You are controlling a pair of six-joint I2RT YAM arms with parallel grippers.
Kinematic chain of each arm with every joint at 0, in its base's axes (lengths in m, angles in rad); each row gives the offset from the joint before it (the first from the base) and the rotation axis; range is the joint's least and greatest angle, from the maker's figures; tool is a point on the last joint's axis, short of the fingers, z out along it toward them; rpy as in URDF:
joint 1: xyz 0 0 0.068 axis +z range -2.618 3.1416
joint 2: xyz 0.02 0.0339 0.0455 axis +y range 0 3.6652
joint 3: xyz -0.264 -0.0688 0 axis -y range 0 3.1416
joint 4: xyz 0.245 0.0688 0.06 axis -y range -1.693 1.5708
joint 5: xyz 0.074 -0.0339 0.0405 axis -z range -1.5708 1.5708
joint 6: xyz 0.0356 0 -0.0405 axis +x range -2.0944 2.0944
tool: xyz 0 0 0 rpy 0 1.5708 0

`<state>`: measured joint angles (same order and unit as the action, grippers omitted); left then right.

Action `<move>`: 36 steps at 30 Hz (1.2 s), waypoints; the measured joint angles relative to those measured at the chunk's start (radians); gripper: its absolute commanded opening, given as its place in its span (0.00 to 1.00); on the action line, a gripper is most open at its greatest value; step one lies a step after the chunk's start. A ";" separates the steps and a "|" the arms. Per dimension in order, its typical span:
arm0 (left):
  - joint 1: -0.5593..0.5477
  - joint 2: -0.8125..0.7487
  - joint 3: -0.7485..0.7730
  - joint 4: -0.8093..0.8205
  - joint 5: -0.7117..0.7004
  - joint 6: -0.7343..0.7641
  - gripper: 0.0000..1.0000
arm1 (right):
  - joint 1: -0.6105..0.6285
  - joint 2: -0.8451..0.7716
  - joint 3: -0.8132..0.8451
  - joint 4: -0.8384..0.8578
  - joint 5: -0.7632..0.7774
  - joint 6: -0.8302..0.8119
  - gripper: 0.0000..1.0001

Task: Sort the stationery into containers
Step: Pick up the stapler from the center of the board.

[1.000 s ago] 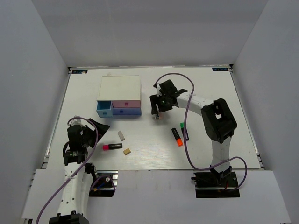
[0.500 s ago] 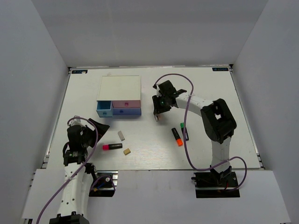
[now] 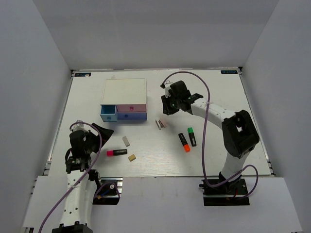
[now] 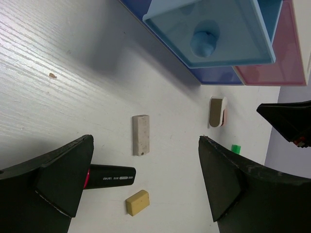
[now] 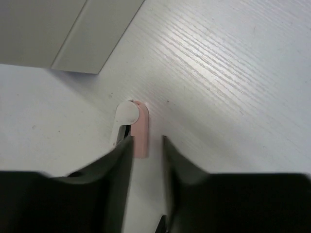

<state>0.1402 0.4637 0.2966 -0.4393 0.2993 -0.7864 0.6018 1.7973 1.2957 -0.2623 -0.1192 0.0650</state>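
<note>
Right gripper (image 5: 147, 143) has risen off the white-pink stapler (image 3: 160, 123), which lies right of the drawer box (image 3: 125, 90) — jaws narrow, empty; left gripper (image 4: 146, 143) wide. Drawer contents hidden.

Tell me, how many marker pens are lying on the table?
3. The pink-capped highlighter lies front left; the orange-capped highlighter and green-capped highlighter lie side by side right of centre. The drawers could hide more.

— How many highlighters?
— Three: pink highlighter (image 3: 116, 152), orange highlighter (image 3: 183, 141), green highlighter (image 3: 191, 136).
— And erasers?
— Two: white eraser (image 3: 126, 141), tan eraser (image 3: 131, 157).
— Drawer boxes?
— Just one drawer box (image 3: 125, 91).
</note>
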 measured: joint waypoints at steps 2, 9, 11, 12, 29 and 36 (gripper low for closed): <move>0.000 -0.002 0.000 0.000 0.000 0.000 0.99 | 0.000 -0.002 0.000 0.008 -0.011 -0.014 0.66; 0.000 -0.003 0.000 0.003 0.000 0.000 0.99 | 0.009 0.055 0.004 0.000 -0.048 -0.046 0.83; 0.000 -0.003 0.000 0.003 0.000 0.000 0.99 | 0.017 0.090 0.014 -0.002 -0.051 -0.047 0.83; 0.000 -0.003 0.000 0.003 0.000 0.000 0.99 | 0.021 0.106 0.017 -0.002 -0.052 -0.047 0.83; 0.000 0.000 0.000 0.007 0.000 -0.008 0.99 | 0.082 0.171 0.035 -0.010 -0.010 -0.095 0.29; 0.000 0.008 0.000 0.009 0.000 -0.008 0.99 | 0.072 0.001 -0.095 0.014 -0.018 -0.183 0.16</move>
<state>0.1402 0.4717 0.2962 -0.4305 0.2996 -0.7948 0.6735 1.7981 1.2007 -0.2478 -0.1371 -0.1177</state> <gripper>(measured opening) 0.984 0.395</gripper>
